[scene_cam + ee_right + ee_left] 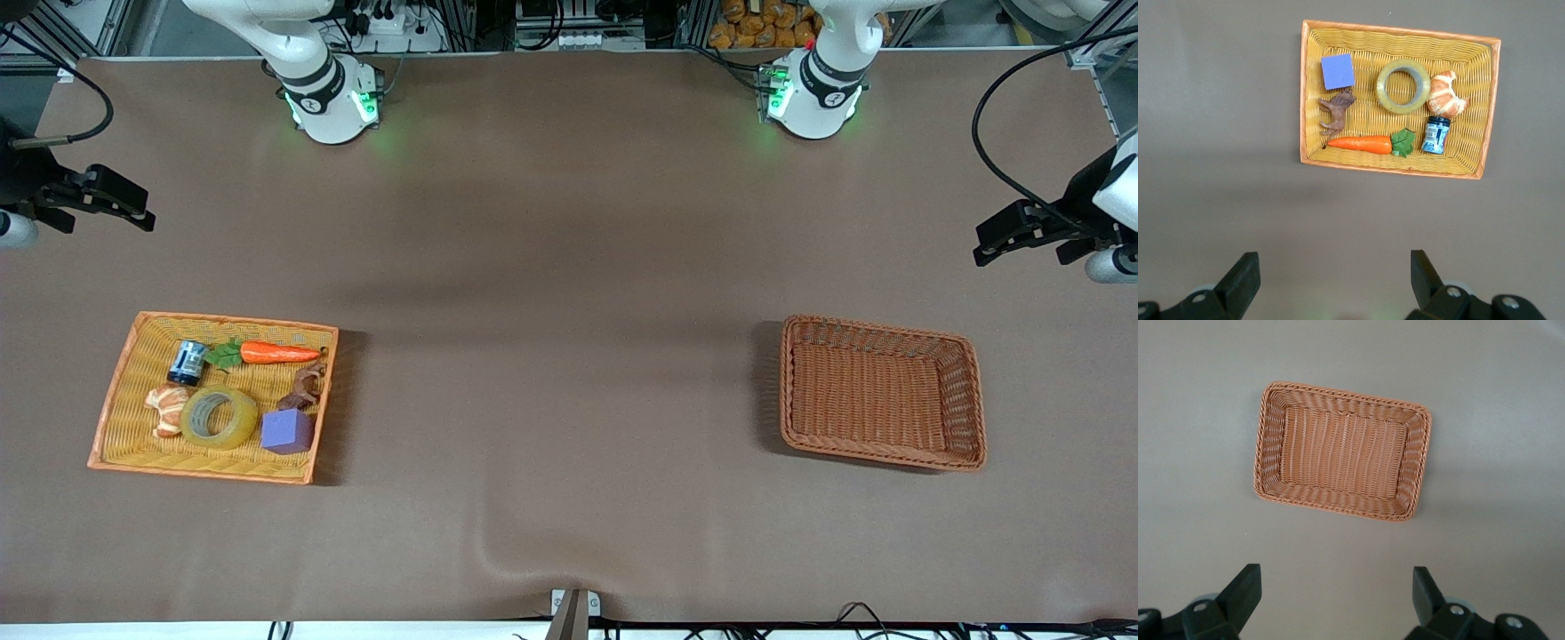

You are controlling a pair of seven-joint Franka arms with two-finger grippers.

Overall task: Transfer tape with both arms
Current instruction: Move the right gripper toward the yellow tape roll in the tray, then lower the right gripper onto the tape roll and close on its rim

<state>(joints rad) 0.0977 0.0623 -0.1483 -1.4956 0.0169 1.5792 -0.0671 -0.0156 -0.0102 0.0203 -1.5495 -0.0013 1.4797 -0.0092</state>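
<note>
The tape (219,416) is seen lying flat in the yellow tray (116,418) at the right arm's end of the table (569,267). All other places are given from the tape. The purple cube (286,431) is found just beside it, toward the left arm's end. The croissant (165,410) is touching or nearly touching it, toward the table's right-arm edge. The small jar (187,362) and the carrot (277,353) are placed farther from the front camera, and the brown animal figure (305,388) is set just past the cube. The brown basket (969,400) is found well apart, at the left arm's end, with nothing in it. The right gripper (1331,283) is held high over bare table near the tray, fingers spread wide, nothing gripped. The left gripper (1335,600) is held likewise near the basket, fingers wide apart and empty.
</note>
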